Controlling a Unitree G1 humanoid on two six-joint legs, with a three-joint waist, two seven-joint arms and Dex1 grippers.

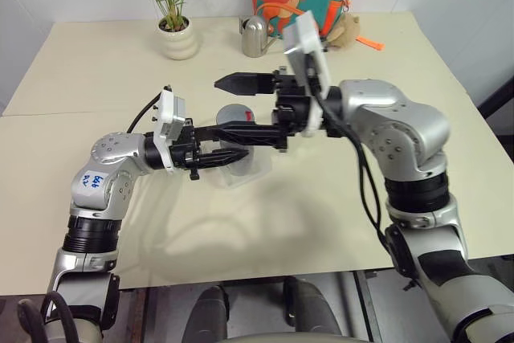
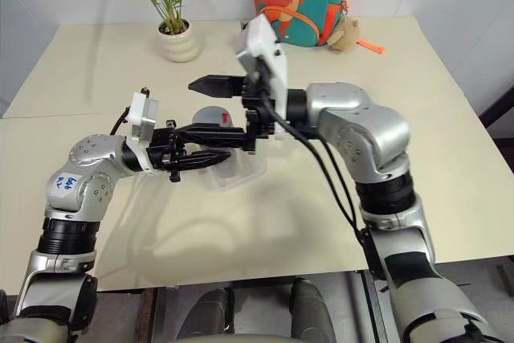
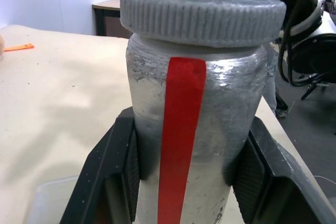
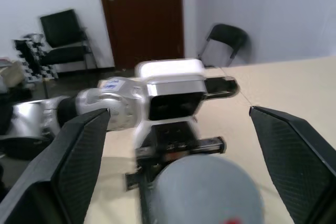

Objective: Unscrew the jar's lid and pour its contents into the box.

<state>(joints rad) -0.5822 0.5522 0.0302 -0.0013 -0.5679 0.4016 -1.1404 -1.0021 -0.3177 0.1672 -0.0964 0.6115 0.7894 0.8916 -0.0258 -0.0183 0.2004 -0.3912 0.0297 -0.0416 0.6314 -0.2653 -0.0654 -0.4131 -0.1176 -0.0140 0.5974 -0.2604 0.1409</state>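
Step in hand: unscrewing not begun, lid still seated. Left gripper clenched on the jar, pads on both sides of the silver body, holding it upright above the table, at table centre. Ribbed grey lid sits on the jar mouth, looks fully on. In the head views the jar is mostly hidden behind the fingers; lid top shows just above the left fingers.

Right gripper released, jaws spread wide, nothing between them, hovering level at the lid's 12 o'clock side; one finger stands clear beyond the lid, the other lies across just by it. No contact that I can confirm.

Clear box sits under the jar, showing to its front and right, partly hidden by the left fingers. Contents not visible, jar closed.

Next move calls for: centre the open right jaws around the lid rim, close on the ribbing, twist while the left holds firm; then tilt the jar over the box.

Writing: red tape strip down the jar side, no text. Small red mark on the lid top. Blue handwritten sticker on the left arm, not legible. No brands readable
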